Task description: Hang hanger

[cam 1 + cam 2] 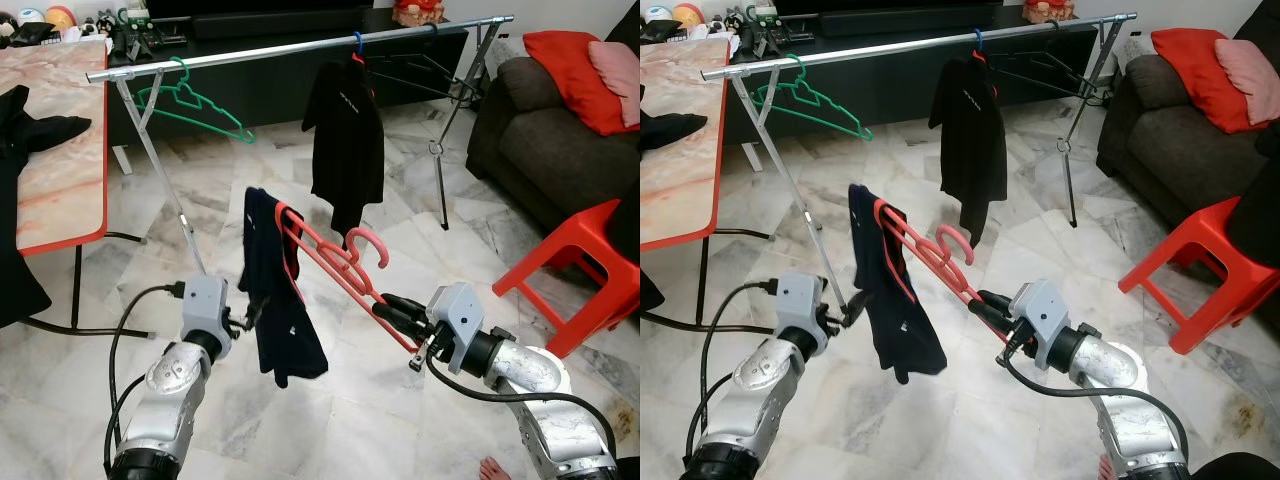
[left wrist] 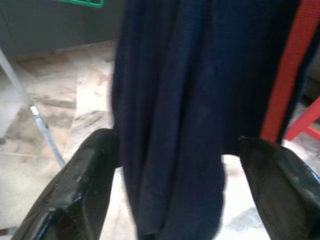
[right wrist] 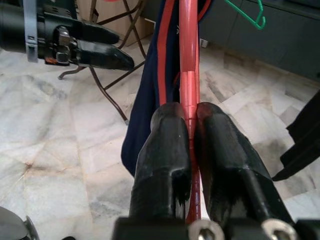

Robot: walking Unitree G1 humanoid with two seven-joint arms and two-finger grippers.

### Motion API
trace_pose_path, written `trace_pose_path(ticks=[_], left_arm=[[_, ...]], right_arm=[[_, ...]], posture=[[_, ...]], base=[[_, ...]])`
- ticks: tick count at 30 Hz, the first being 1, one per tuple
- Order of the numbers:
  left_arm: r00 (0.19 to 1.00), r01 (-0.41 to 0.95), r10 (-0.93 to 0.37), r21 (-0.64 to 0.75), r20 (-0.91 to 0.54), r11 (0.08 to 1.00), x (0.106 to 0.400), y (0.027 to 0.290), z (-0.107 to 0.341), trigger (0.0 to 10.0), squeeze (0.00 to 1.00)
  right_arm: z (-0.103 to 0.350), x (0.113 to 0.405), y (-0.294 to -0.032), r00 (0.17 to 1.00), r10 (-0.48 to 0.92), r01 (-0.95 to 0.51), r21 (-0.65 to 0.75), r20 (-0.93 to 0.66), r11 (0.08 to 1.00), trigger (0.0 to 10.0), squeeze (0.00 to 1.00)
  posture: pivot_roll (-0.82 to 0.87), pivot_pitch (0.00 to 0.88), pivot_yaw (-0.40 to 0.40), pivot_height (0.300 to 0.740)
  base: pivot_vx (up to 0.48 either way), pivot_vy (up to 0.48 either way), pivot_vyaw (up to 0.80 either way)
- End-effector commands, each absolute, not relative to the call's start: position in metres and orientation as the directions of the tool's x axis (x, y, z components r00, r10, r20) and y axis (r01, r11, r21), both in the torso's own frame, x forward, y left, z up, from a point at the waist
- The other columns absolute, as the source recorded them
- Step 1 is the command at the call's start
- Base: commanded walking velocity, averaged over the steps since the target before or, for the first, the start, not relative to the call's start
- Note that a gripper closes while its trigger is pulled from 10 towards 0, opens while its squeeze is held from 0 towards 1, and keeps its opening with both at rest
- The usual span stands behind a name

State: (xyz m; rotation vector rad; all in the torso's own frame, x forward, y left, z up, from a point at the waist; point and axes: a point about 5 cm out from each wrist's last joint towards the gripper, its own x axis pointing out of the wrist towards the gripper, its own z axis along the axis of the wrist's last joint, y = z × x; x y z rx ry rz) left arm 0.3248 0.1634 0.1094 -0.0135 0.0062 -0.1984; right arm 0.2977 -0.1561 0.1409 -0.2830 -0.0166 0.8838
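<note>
I am seeing four hangers: one red hanger (image 1: 335, 262), one green hanger (image 1: 195, 103), one blue-hooked hanger (image 1: 357, 42) and one black hanger. Two dark garments are hanging: one navy garment (image 1: 278, 300) and one black shirt (image 1: 345, 140). One clothes rail (image 1: 250, 52) is standing. I am working with two grippers: my left gripper (image 1: 250, 315) and my right gripper (image 1: 385, 308). One red stool (image 1: 580, 270), one sofa (image 1: 545, 140) and one table (image 1: 65, 140) are showing.

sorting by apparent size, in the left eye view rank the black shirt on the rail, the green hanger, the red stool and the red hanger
1. black shirt
2. red stool
3. red hanger
4. green hanger
</note>
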Motion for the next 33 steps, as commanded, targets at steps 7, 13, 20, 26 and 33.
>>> trace_pose_path(ticks=[7,13,20,26,33], left_arm=[[0.965,0.257,-0.258,-0.042,-0.038,0.966,0.324,0.147,0.095,10.0,0.00],[0.978,0.207,-0.208,-0.041,-0.032,0.978,0.331,0.152,0.098,10.0,0.00],[0.991,0.127,-0.128,-0.034,-0.029,0.991,0.335,0.156,0.097,10.0,0.00],[0.997,0.064,-0.063,0.017,-0.045,0.998,0.337,0.157,0.094,10.0,0.00],[0.999,-0.013,0.012,-0.012,-0.036,1.000,0.343,0.158,0.096,10.0,0.00]], right_arm=[[0.156,0.296,-0.148,0.599,0.798,-0.782,-0.262,-0.063,0.566,0.0,0.00],[0.163,0.297,-0.145,0.574,0.818,-0.796,-0.268,-0.051,0.542,0.0,0.00],[0.164,0.295,-0.145,0.565,0.823,-0.802,-0.268,-0.053,0.533,0.0,0.00],[0.170,0.293,-0.143,0.550,0.834,-0.810,-0.271,-0.045,0.520,0.0,0.00],[0.176,0.290,-0.142,0.539,0.842,-0.814,-0.275,-0.029,0.511,0.0,0.00]], posture=[[-0.02,0.135,-0.067,0.740],[-0.02,0.122,-0.077,0.740],[-0.03,0.103,-0.080,0.740],[-0.03,0.096,-0.080,0.740],[-0.04,0.100,-0.084,0.740]], base=[[0.000,0.000,0.00],[0.000,0.000,0.00],[0.000,0.000,0.00],[0.000,0.000,0.00],[0.000,0.000,0.00]])
